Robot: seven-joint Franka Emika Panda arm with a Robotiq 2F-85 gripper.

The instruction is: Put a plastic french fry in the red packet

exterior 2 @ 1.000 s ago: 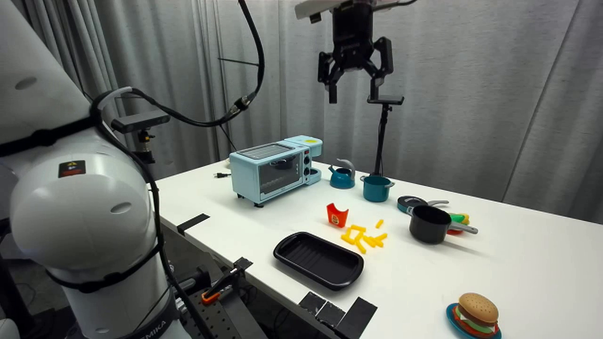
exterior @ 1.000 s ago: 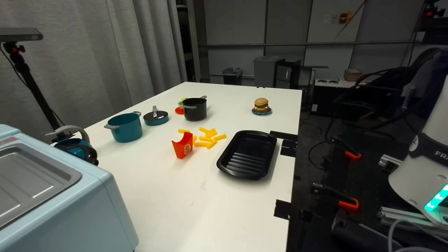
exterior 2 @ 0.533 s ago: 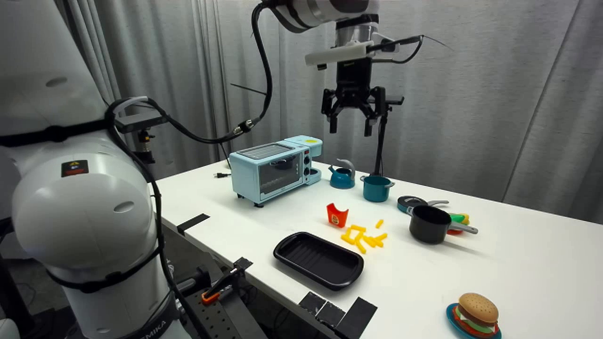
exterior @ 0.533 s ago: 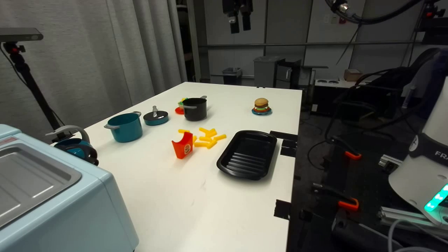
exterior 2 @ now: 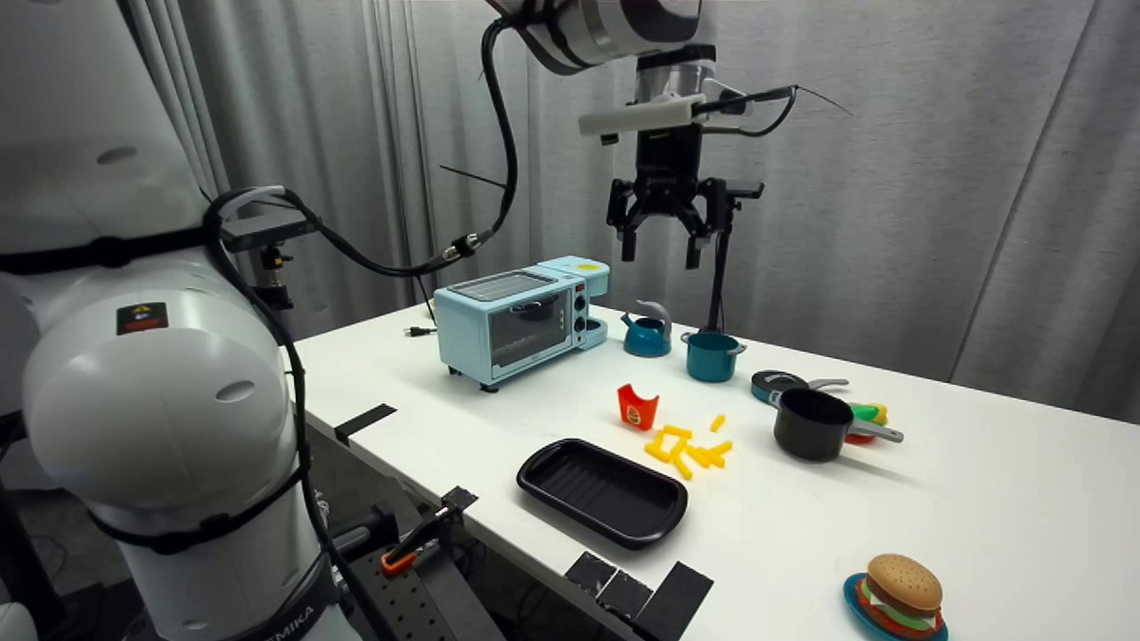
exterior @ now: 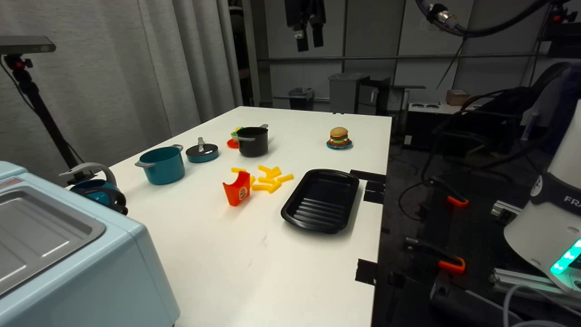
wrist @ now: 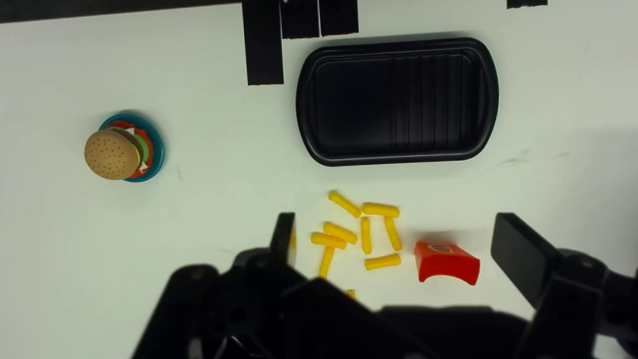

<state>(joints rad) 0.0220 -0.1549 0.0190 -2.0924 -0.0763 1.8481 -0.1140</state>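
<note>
Several yellow plastic french fries lie loose on the white table, shown in both exterior views [exterior: 261, 187] [exterior 2: 680, 466]. In the wrist view the fries, several of them here [wrist: 382, 262], are grouped beside the red packet [wrist: 447, 264]. The red packet stands upright on the table in both exterior views [exterior: 237, 190] [exterior 2: 638, 409]; no fry shows in it. My gripper [exterior 2: 661, 253] is open and empty, pointing down, high above the table. Its fingertips also show at the top of an exterior view [exterior: 310, 43]. In the wrist view the gripper [wrist: 394, 224] partly hides some fries.
A black ribbed tray [exterior 2: 601, 491] lies near the fries. A black pot [exterior 2: 810, 425], teal pot [exterior 2: 711, 358], frying pan and kettle [exterior 2: 647, 336] stand toward the back. A light-blue toaster oven [exterior 2: 525, 320] and a toy burger [exterior 2: 904, 583] are farther off.
My gripper has come down from higher up and now shows in both exterior views. It lowered a lot at first, then only slightly. The fries and packet have not moved.
</note>
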